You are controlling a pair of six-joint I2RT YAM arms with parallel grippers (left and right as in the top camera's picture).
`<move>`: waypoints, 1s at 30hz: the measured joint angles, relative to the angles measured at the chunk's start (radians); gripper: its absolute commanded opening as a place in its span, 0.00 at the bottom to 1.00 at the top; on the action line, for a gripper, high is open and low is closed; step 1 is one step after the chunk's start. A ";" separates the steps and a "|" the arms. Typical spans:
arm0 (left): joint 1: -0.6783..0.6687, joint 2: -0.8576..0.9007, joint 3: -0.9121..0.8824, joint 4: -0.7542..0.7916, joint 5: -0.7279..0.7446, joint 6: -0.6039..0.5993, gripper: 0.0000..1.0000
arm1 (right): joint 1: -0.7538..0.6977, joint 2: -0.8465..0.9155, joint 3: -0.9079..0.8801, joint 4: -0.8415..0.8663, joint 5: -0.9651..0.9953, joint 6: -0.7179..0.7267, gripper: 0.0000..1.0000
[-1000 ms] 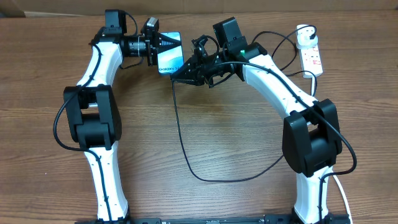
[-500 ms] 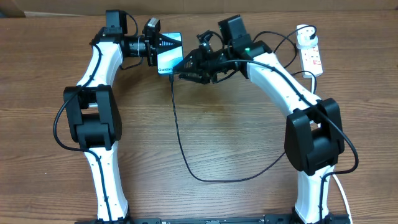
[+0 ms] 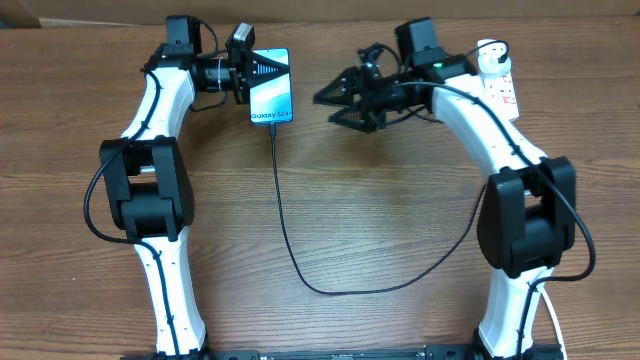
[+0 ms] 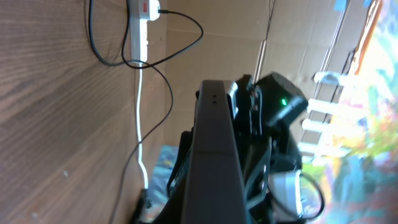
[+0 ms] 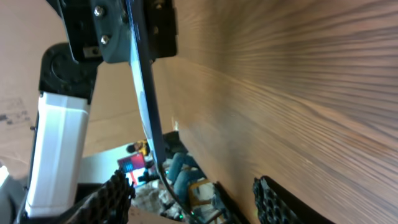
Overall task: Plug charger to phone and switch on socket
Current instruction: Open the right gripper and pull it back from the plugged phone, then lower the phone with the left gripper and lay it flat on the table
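The phone [image 3: 272, 90], with its light blue screen up, is raised at the back left with my left gripper [image 3: 264, 70] shut on its far end. The charger's black cable [image 3: 283, 215] meets the phone's near short edge, loops across the table and runs to a round white plug adapter [image 3: 489, 61] in the socket [image 3: 505, 95]. My right gripper [image 3: 328, 108] stands open and empty to the right of the phone, apart from it. In the right wrist view the phone [image 5: 147, 106] shows edge-on ahead of my open gripper [image 5: 193, 190]. The left wrist view shows the phone's dark edge [image 4: 214, 149].
The white power strip lies at the back right corner, its white cord [image 4: 139, 124] trailing along the table. Cardboard panels stand behind the table's far edge. Both arms' bases stand near the front edge.
My right gripper has opened, let go of the cable's tip at the phone and drawn back to the right. The cable stays at the phone, which has turned slightly.
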 measured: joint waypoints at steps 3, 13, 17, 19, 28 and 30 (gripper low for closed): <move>0.000 0.000 0.000 -0.053 -0.017 0.074 0.04 | -0.028 -0.008 0.000 -0.102 0.048 -0.076 0.66; -0.027 0.000 0.003 -0.451 -0.484 0.305 0.04 | -0.031 -0.010 0.000 -0.268 0.288 -0.189 0.66; -0.049 0.000 0.003 -0.488 -0.678 0.368 0.04 | -0.031 -0.010 0.000 -0.288 0.349 -0.201 0.66; -0.060 0.000 0.003 -0.488 -0.751 0.393 0.04 | -0.031 -0.010 0.000 -0.295 0.370 -0.207 0.66; -0.115 0.000 0.003 -0.467 -0.978 0.497 0.04 | -0.031 -0.010 0.000 -0.310 0.404 -0.229 0.66; -0.131 0.000 0.003 -0.467 -1.027 0.508 0.04 | -0.031 -0.010 0.000 -0.312 0.409 -0.230 0.66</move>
